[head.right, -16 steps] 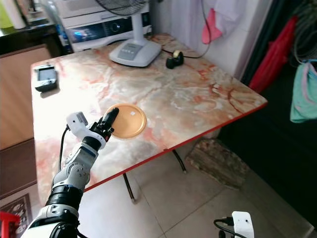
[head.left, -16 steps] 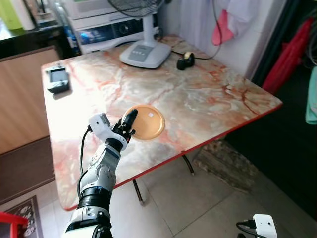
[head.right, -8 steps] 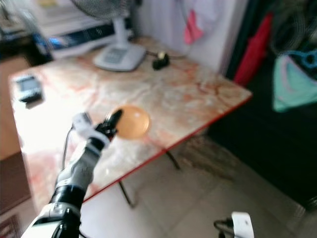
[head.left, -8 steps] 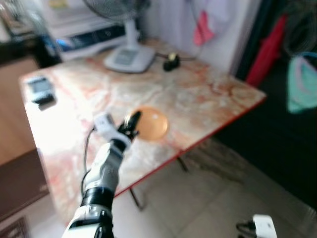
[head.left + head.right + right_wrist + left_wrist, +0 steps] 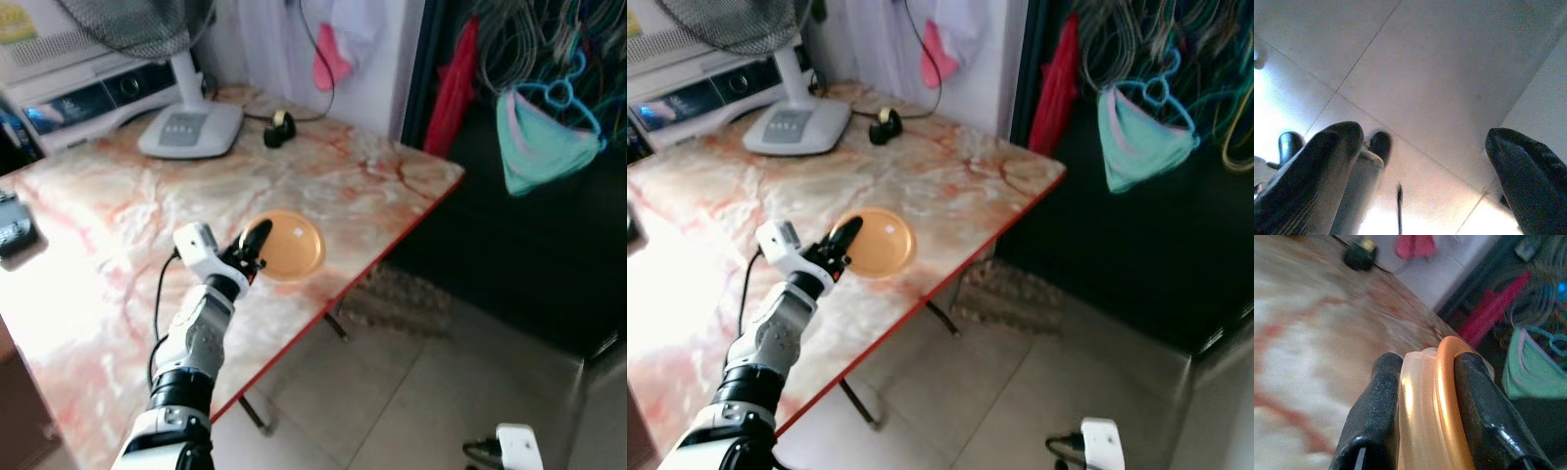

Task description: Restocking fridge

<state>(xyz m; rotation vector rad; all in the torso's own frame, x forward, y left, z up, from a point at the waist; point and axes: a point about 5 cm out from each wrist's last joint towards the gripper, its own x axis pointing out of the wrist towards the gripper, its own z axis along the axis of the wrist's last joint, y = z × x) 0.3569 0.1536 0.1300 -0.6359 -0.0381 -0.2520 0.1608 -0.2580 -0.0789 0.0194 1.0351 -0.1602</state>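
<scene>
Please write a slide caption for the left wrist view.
Left gripper shut on round orange translucent plastic lid above marble-patterned table.

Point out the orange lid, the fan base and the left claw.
orange lid point(image 5: 291, 245): left eye view, middle of its top face.
fan base point(image 5: 189, 130): left eye view, its control panel.
left claw point(image 5: 1422, 382): left wrist view, midway between fingertips.

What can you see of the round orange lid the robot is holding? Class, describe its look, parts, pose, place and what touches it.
The orange lid is a flat, round disc, glossy like plastic, with a small pale square mark near its middle. From the left wrist view, its orange rim sits beside a translucent, paler layer. The left gripper is shut on its near edge, one black finger on each face. It appears over the marble-patterned table, close to the red front edge; it is lifted clear of the top.
</scene>
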